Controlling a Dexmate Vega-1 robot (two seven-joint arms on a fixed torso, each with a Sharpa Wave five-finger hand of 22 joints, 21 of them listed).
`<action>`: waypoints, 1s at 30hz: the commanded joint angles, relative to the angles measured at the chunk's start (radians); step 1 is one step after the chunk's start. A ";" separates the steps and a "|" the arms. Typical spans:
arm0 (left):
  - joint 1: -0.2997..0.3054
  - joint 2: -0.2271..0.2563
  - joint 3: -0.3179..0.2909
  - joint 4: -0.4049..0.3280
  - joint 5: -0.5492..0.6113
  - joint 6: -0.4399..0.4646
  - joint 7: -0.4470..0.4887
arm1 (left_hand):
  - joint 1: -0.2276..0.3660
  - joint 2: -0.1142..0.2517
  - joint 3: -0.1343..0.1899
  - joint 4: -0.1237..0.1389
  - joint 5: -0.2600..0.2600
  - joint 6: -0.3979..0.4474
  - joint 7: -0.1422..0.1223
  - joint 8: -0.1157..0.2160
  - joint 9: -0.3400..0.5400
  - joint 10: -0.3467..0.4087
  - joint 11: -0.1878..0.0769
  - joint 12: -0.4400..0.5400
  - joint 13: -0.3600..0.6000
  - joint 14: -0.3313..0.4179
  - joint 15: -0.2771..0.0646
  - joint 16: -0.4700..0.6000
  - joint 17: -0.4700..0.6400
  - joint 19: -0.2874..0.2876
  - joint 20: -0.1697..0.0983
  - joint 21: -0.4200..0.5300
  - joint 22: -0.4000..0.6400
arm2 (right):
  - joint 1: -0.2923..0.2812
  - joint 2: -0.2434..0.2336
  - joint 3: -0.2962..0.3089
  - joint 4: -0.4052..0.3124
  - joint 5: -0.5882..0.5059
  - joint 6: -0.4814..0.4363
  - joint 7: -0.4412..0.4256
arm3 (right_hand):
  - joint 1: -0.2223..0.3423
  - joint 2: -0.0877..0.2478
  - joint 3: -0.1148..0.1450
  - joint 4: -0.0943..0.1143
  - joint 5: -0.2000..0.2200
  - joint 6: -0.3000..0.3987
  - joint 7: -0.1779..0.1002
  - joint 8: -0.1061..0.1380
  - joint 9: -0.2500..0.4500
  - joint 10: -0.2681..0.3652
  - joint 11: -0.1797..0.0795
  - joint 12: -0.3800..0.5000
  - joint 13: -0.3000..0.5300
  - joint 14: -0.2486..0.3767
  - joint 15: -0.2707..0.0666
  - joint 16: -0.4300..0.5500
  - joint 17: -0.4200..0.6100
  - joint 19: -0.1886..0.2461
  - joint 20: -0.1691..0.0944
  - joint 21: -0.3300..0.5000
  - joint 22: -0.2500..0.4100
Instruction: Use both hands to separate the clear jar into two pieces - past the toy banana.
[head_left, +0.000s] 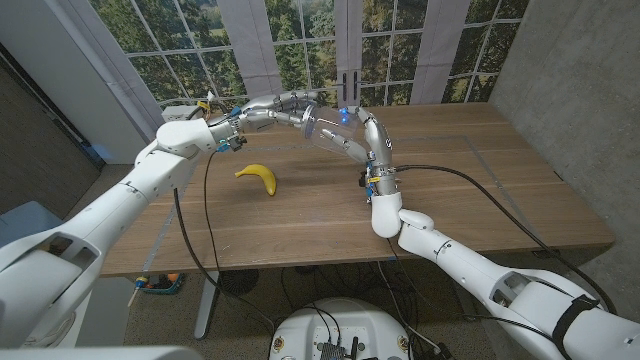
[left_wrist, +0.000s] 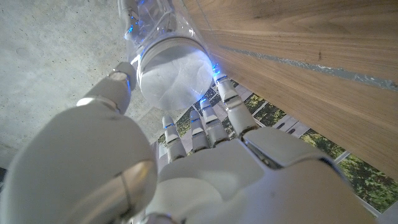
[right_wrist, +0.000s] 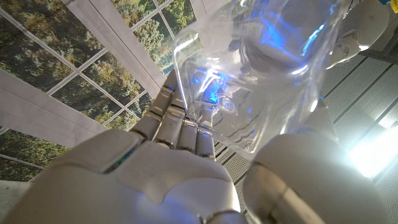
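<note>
- Clear plastic jar, a see-through cylinder with a white cap end, hangs in the air above the far part of the wooden table, held by your right hand, with your left hand open at the cap, beyond the yellow toy banana that lies on the tabletop.
- Its long axis runs tilted across your view: the cap end points toward your left hand, the body end slopes down toward your right hand.
- Your left hand has its fingers and thumb part open around the white cap; the left wrist view shows the cap's round face sitting just beyond the palm.
- Your right hand wraps the transparent body, fingers on one side and thumb on the other, so it has the jar firmly, as far as the right wrist view shows.
- Both hands are equally near, each at its own end, so the coming move looks like a twist and pull along that tilted axis.
- Cap and body appear joined; I judge the separation not yet done.
- Inside, the jar looks empty; only blue glints show through the wall.
- Banana lies well apart from the jar, nearer you.
</note>
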 joint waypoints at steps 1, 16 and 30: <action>0.055 0.039 -0.021 -0.081 0.154 -0.061 0.186 | 0.029 0.002 -0.009 0.005 -0.014 0.028 -0.004 0.009 0.002 0.040 -0.015 0.018 0.006 0.039 -0.031 0.017 0.004 0.048 -0.014 0.019 0.002 | 0.016 -0.006 -0.024 0.002 0.030 0.003 -0.013 | 0.246 0.251 0.092 0.074 0.008 0.169 -0.145 0.078 0.159 0.212 -0.204 0.008 0.003 0.017 -0.143 -0.002 0.003 0.000 -0.064 0.008 0.000; 0.064 0.074 -0.001 -0.160 0.237 -0.060 0.232 | 0.043 0.032 -0.109 0.019 -0.018 0.004 0.028 -0.021 0.009 0.055 0.033 0.035 0.040 0.103 -0.042 0.025 0.010 0.118 -0.054 0.021 0.006 | 0.029 0.008 -0.027 0.028 0.004 -0.006 -0.031 | 0.244 0.251 0.093 0.074 0.007 0.170 -0.144 0.077 0.156 0.211 -0.203 0.006 0.003 0.017 -0.142 -0.005 0.002 -0.004 -0.063 0.016 -0.002; 0.037 0.038 0.015 -0.107 0.147 -0.058 0.157 | 0.172 0.106 -0.133 0.007 -0.017 0.171 0.144 0.041 0.037 0.251 0.011 0.109 0.072 0.267 -0.114 0.077 0.015 0.231 -0.144 0.060 0.013 | 0.035 0.012 -0.021 0.043 0.011 0.029 -0.031 | 0.245 0.251 0.095 0.072 0.007 0.172 -0.142 0.078 0.155 0.213 -0.203 0.004 0.002 0.019 -0.143 -0.005 0.003 -0.006 -0.062 0.024 -0.003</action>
